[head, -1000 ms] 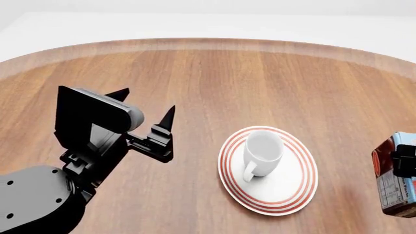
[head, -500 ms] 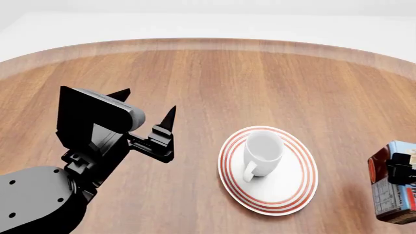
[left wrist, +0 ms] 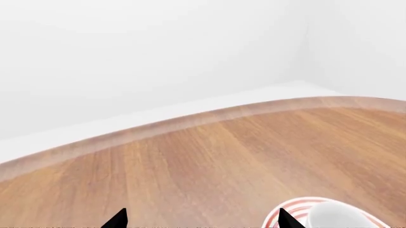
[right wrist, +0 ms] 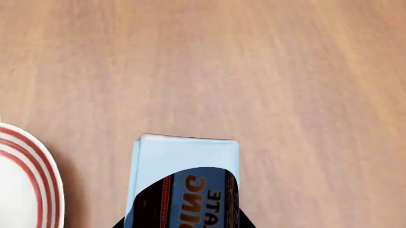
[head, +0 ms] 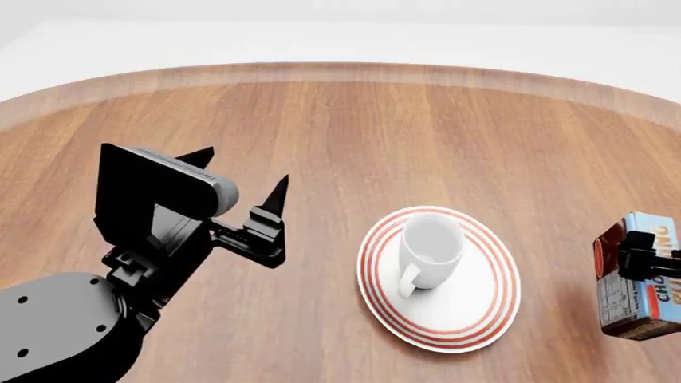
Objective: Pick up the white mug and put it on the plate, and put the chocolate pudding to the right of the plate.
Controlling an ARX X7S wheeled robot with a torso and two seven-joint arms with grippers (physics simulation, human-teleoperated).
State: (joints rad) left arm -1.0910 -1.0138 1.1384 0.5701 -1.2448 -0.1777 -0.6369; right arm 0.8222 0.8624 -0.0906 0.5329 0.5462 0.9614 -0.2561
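Leftward toward the plate (head: 484,315) comes the chocolate pudding (head: 639,275), upright in the right jaws (head: 639,263); left jaws (head: 239,179) gape wide.

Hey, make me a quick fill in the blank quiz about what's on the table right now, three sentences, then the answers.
1. The white mug stands upright on the ____.
2. The right gripper is shut on the ____ carton.
3. The left gripper holds nothing; its jaws are ____.

Missing words: plate; chocolate pudding; open.
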